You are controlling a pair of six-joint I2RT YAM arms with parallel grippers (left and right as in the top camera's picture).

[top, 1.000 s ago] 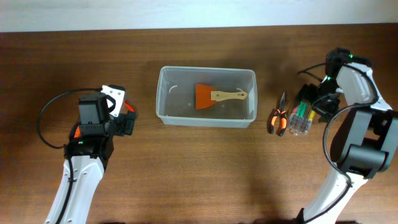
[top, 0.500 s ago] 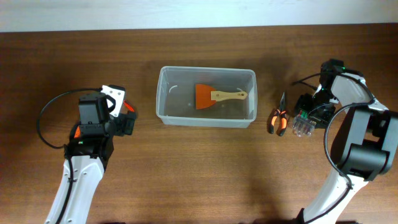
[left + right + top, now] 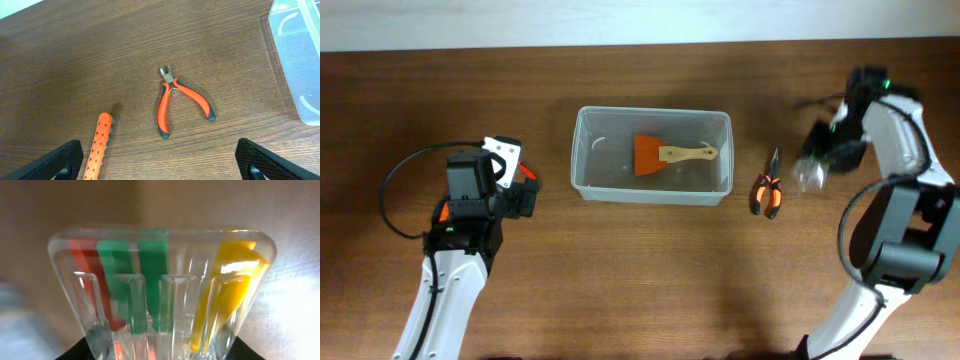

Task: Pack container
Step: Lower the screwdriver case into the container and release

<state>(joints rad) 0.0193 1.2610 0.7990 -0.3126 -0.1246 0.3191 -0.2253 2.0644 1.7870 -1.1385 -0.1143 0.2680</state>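
The container [image 3: 582,150], a translucent tub, stands mid-table with an orange scraper with a wooden handle [image 3: 665,155] inside; its corner also shows in the left wrist view [image 3: 300,55]. My right gripper [image 3: 835,150] is shut on a clear case of red, green and yellow screwdrivers [image 3: 808,172], which is held above the table and looks blurred; the case [image 3: 160,280] fills the right wrist view between the fingers [image 3: 160,352]. My left gripper [image 3: 160,165] is open and empty above orange-handled cutters [image 3: 177,100]. In the overhead view it [image 3: 523,197] sits left of the container.
Orange-and-black pliers [image 3: 766,190] lie on the table just right of the container. An orange toothed strip [image 3: 100,147] lies left of the cutters under my left gripper. The wooden table's far edge runs along the top of the overhead view.
My right gripper has closed on the screwdriver case and lifted it off the table beside the pliers. The left arm has not moved.
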